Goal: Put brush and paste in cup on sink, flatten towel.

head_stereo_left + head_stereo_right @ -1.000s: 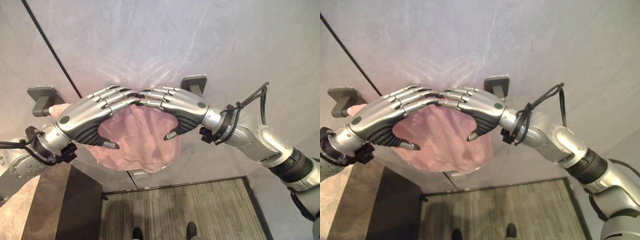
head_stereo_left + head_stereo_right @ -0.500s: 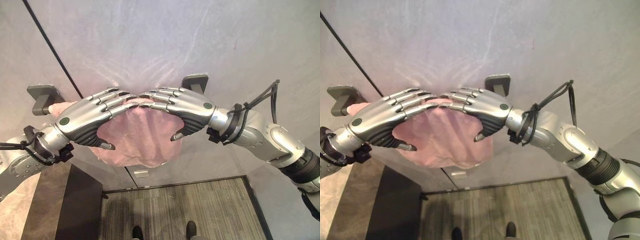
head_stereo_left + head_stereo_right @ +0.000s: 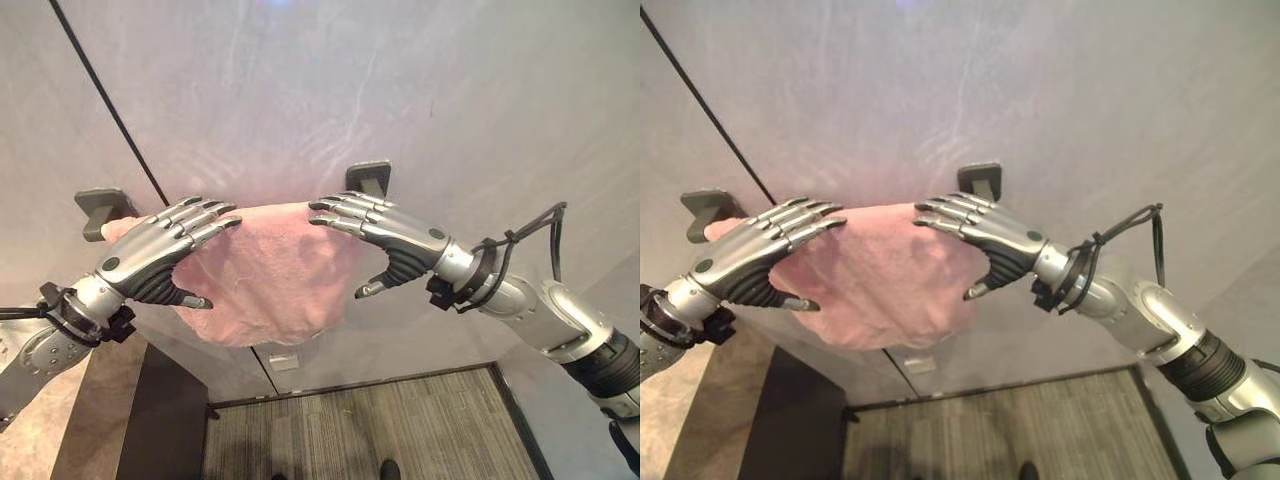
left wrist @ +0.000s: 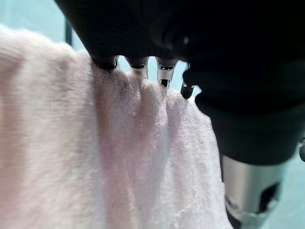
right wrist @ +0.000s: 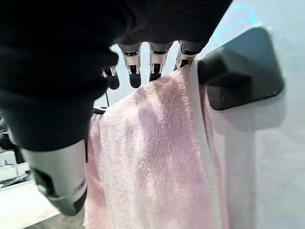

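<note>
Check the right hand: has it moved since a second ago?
Yes. The right hand has slid along the towel toward the right bracket, away from the left hand.

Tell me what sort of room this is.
Probably a bathroom or washroom: a pink towel hangs along a wall rail between two dark brackets, against a pale marble-look wall. The left hand and right hand rest on the towel's top edge.

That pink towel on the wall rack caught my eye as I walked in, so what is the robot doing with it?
The robot is spreading the fluffy pink towel along its rail between two dark grey wall brackets. The left hand and right hand rest straight fingers on the top edge, set apart toward either end. The cloth hangs in a bunched curve, not yet flat.
</note>
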Controlling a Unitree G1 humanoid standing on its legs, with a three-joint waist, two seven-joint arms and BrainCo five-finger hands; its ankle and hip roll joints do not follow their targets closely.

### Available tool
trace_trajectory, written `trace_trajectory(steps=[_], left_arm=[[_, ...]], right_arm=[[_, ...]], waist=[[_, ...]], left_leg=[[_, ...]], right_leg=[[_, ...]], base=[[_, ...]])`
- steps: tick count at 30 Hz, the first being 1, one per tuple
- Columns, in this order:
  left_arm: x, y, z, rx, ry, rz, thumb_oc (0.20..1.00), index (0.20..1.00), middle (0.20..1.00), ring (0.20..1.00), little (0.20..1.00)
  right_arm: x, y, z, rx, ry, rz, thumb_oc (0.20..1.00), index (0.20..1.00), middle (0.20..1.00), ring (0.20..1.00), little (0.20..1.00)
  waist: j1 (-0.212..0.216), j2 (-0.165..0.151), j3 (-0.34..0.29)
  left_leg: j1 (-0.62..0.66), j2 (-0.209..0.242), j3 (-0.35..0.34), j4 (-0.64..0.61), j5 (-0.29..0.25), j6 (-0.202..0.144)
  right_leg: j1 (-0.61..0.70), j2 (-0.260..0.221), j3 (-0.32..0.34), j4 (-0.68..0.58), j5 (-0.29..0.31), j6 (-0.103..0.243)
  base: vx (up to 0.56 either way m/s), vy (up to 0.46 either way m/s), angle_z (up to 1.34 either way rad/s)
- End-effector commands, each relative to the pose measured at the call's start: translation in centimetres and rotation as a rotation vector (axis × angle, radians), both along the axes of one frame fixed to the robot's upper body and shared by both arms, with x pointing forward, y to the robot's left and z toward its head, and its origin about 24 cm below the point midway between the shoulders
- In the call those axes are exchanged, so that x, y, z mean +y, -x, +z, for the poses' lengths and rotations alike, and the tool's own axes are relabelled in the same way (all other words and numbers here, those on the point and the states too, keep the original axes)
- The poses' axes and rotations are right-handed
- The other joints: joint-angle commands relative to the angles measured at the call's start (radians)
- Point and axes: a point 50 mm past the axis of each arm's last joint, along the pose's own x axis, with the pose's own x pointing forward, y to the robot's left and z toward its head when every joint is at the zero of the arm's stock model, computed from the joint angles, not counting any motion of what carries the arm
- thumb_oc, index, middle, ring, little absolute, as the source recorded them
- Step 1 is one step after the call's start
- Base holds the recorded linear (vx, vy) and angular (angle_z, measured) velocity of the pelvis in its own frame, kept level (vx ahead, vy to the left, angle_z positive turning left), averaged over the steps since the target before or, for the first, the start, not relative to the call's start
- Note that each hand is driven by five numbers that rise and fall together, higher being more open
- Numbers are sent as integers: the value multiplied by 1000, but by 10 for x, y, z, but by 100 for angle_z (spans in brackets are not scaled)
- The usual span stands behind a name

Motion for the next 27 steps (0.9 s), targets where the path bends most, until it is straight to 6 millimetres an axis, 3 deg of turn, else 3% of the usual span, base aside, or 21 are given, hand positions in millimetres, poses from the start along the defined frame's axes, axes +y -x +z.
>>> trace_trajectory(steps=[1,7,14,16,23,24,27], left_arm=[[73,1,-37,204,-38,385,1000,1000,1000,1000,1000],[91,0,-42,167,293,502,1000,1000,1000,1000,1000],[97,0,-53,145,544,556,1000,1000,1000,1000,1000],[91,-2,-60,145,668,538,1000,1000,1000,1000,1000],[71,-9,-72,181,798,472,1000,1000,1000,1000,1000],[61,-12,-74,188,843,430,1000,1000,1000,1000,1000],[49,-12,-74,183,908,379,1000,1000,1000,1000,1000]], right_arm=[[-43,-22,-33,119,183,-232,1000,1000,1000,1000,1000],[-65,-29,-55,181,320,-332,1000,1000,1000,1000,1000],[-85,-33,-62,198,333,-436,1000,1000,1000,1000,1000],[-89,-36,-66,201,322,-475,1000,1000,1000,1000,1000],[-92,-39,-78,227,322,-517,1000,1000,1000,1000,1000],[-94,-41,-83,239,323,-531,1000,1000,1000,1000,1000],[-95,-41,-79,215,268,-547,1000,1000,1000,1000,1000]], waist=[[-3,-45,55],[7,-48,50],[7,-50,55],[7,-55,56],[8,-60,50],[9,-64,45],[7,-68,35]], left_leg=[[44,-3,16,9,-16,-14],[36,-8,0,9,-13,-15],[16,-17,-17,9,-10,-11],[11,-19,-22,9,-11,-9],[13,-21,-27,9,-15,-5],[17,-20,-29,9,-17,-4],[23,-19,-29,9,-20,-3]], right_leg=[[34,-90,-17,7,16,102],[43,-98,-33,7,14,100],[38,-105,-46,7,19,100],[38,-109,-50,7,21,99],[42,-110,-50,7,21,96],[48,-111,-51,7,21,95],[54,-110,-50,7,19,92]], base=[[0,0,0],[-6,5,4],[-15,10,12],[-15,9,13],[-2,2,4],[0,0,0],[0,0,0]])
